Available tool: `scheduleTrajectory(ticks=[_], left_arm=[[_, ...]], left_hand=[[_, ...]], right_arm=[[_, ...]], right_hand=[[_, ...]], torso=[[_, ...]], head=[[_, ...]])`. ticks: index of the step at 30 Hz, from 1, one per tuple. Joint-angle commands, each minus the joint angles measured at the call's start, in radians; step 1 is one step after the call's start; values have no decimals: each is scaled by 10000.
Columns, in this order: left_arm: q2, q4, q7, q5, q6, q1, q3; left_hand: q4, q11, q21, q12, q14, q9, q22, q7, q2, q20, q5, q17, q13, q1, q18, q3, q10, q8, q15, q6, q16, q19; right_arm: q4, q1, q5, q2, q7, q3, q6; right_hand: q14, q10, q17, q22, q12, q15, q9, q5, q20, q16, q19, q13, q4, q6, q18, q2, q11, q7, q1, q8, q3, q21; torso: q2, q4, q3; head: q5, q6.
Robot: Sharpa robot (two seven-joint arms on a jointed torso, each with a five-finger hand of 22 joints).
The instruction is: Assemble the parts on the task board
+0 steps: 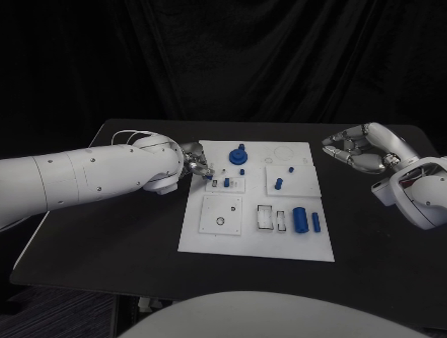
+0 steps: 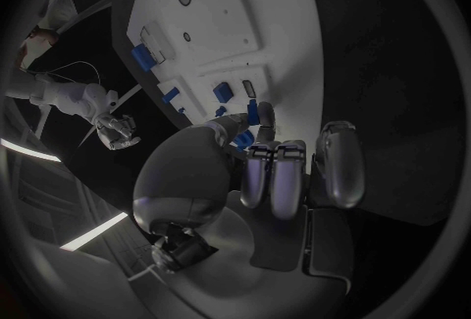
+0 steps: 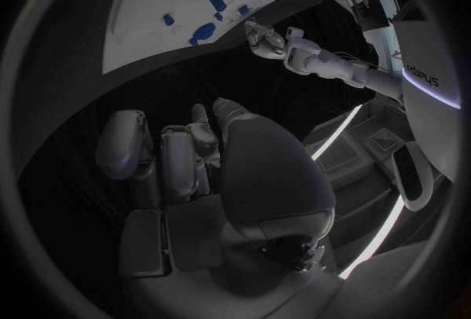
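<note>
Robot hands work at a black table (image 1: 101,232), where the white task board (image 1: 208,236) lies in the middle with its long side running away from the robot. The left hand (image 1: 195,163) reaches in over the board's left edge near the far end, and its fingertips (image 2: 263,116) pinch a small blue part (image 2: 252,110) just above the small inset plate there. The left wrist view shows that blue piece caught between the thumb and a finger, while the remaining fingers hang curled below it. The right hand (image 1: 362,148) hovers off the board's far right corner, above the bare table, its fingers loosely curled inward and holding nothing. The right wrist view shows those fingers (image 3: 181,158) bent toward the palm over dark tabletop, well apart from the board. On the board, a round blue knob (image 1: 237,154) stands at the far end beside a faint circular recess (image 1: 285,152). A blue peg (image 1: 279,184) stands on the right-hand inset plate. Nearer the robot, a thick blue cylinder (image 1: 299,218) lies beside a thinner blue rod (image 1: 315,222), with a white slotted holder (image 1: 267,217) just left of them. A square plate with a ring-shaped hole (image 1: 221,213) sits on the board's near left.
</note>
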Motion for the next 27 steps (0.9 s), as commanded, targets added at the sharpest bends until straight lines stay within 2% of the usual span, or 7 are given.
scheduleTrajectory(ticks=[1, 7, 12, 17, 27], left_arm=[[42, -25, 99, 54, -26, -86, 4], [66, -43, 111, 54, -20, -207, 4], [68, -5, 106, 54, -1, -271, 5], [56, 48, 93, 54, 11, -304, 5], [48, 116, 76, 54, 69, -337, 5]], left_hand=[[28, -16, -57, 36, 1056, 4, 321, -31, 0, 14, -58, 2634, 2634, -82, 16, 28, 1057, -47, -12, 67, 26, 34], [66, -12, -80, 36, 1056, 2, 311, -29, 29, 16, -245, 2634, 2634, -146, 21, 9, 1057, -64, -7, 72, 26, 25], [68, -13, -77, 36, 1056, 2, 318, -30, 36, 17, -281, 2634, 2634, -151, 19, 8, 1057, -66, -7, 75, 26, 30], [72, -12, -90, 36, 1056, 3, 305, -31, 42, 17, -300, 2634, 2634, -157, 23, 6, 1057, -65, -7, 81, 26, 21], [84, -11, -100, 36, 1056, 3, 297, -29, 52, 17, -326, 2634, 2634, -174, 26, 0, 1057, -65, -7, 89, 26, 15]], right_arm=[[4, -27, -45, -6, -158, 7, 51], [-4, -29, -45, 5, -166, 7, 61], [0, -30, -45, 3, -177, 7, 60], [2, -30, -45, -7, -197, 7, 58], [-19, -35, -45, 31, -234, 7, 83]], right_hand=[[15, -64, 61, 1398, -38, 46, -16, 54, 14, -33, 26, -8, -25, 51, 136, 76, -7, 35, 55, -66, 58, -41], [17, -64, 63, 1399, -37, 46, -16, 67, 15, -30, 27, -8, -28, 50, 135, 71, -8, 35, 61, -70, 66, -42], [16, -63, 62, 1396, -35, 46, -17, 77, 14, -30, 23, -7, -34, 50, 138, 68, -9, 34, 70, -72, 72, -53], [14, -64, 57, 1395, -35, 45, -18, 96, 14, -35, 22, -9, -44, 49, 139, 63, -11, 33, 85, -76, 83, -59], [15, -76, 56, 1391, -39, 43, -20, 195, 12, -33, 20, -22, -63, 53, 142, 56, -11, 34, 130, -89, 130, -79]], torso=[[7, -22, -6], [16, -33, -19], [3, -44, -2], [-4, -17, 9], [6, -26, 1]], head=[[39, 1], [59, 1], [37, 1], [10, 1], [22, 1]])
